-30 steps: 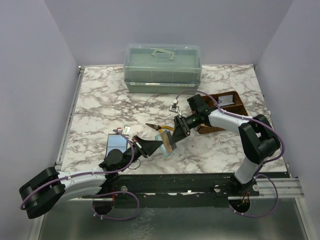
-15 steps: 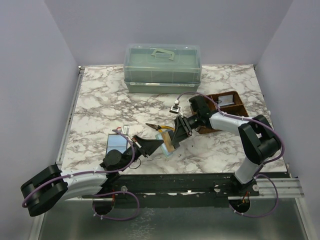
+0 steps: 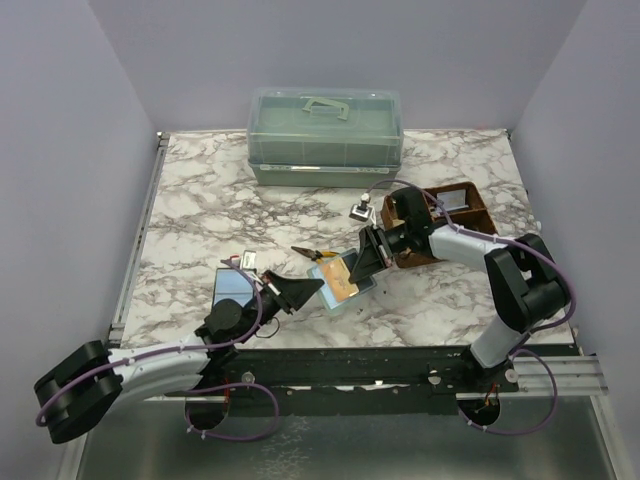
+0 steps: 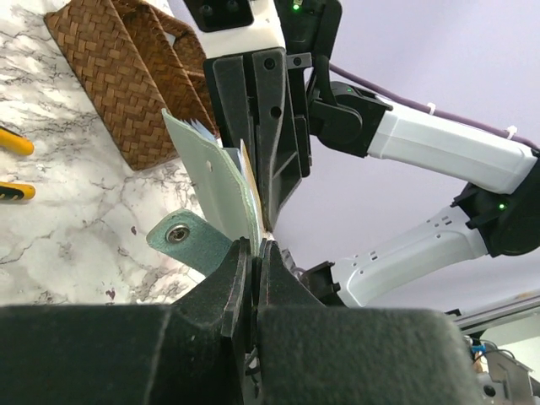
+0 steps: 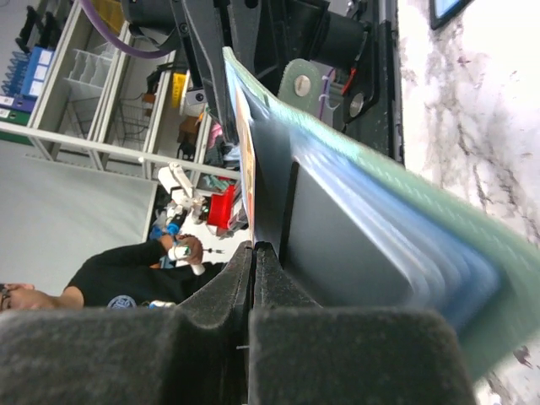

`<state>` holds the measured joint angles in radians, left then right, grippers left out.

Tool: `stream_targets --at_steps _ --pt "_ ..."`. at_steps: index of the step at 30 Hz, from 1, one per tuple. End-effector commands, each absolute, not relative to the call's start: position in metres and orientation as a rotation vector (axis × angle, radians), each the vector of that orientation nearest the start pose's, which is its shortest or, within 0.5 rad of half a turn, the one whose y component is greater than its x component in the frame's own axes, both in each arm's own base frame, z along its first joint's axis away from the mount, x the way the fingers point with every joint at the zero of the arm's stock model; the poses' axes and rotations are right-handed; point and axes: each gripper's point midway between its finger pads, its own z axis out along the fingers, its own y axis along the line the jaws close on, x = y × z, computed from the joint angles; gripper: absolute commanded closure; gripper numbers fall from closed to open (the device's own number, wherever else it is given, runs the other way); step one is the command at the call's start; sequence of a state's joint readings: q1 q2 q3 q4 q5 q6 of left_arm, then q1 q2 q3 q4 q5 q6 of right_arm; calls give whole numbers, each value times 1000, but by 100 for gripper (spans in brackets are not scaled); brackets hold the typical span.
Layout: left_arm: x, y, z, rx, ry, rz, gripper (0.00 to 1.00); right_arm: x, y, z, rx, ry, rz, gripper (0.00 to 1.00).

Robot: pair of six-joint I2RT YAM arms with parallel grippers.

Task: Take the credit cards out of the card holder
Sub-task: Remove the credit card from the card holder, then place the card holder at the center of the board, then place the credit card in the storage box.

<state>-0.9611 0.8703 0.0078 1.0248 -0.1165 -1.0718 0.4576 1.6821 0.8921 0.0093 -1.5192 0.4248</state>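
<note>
Roughly early on: 1 bluish dark-edged object, bigger than a card [image 3: 235, 288], lies flat on the table [image 3: 200, 200] by the L arm. A tan card [image 3: 342, 290] and others sit in the card holder [image 3: 322, 272]. It's held mid-front btwn both arms. The left gripper [image 4: 256, 249] is clamped on its near edge. The right gripper [image 5: 253, 249] is pinched shut on the tan card. Holder tilts, open face up; long axis approx L-R, gripper to gripper.
</note>
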Motion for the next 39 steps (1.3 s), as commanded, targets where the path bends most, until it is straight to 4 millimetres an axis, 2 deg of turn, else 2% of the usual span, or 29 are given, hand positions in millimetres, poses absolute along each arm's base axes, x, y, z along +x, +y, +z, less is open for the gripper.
stream_targets --at_steps 1,7,13,16,25,28,33,36,39 --pt "158 -248 167 -204 1656 -1503 100 195 274 172 -837 2095 2100 100" --pt "157 -237 166 -223 1662 -1476 100 202 275 160 -821 2148 2029 100" --pt "157 -232 139 -273 1759 -1419 100 204 273 165 -881 2117 1925 100" --pt "158 -233 133 -293 1789 -1409 100 209 272 165 -923 2104 1832 100" --pt "154 -237 131 -317 1814 -1456 100 237 245 170 -1004 2052 1501 100" --pt "153 -238 123 -331 1849 -1451 100 257 225 172 -934 2077 1422 100" --pt "157 -236 99 -381 1939 -1377 100 301 169 166 -750 2169 1210 100" --pt "158 -233 82 -404 1998 -1320 100 324 135 158 -706 2240 1029 100" --pt "158 -228 69 -401 2047 -1261 100 343 115 153 -728 2295 857 100"
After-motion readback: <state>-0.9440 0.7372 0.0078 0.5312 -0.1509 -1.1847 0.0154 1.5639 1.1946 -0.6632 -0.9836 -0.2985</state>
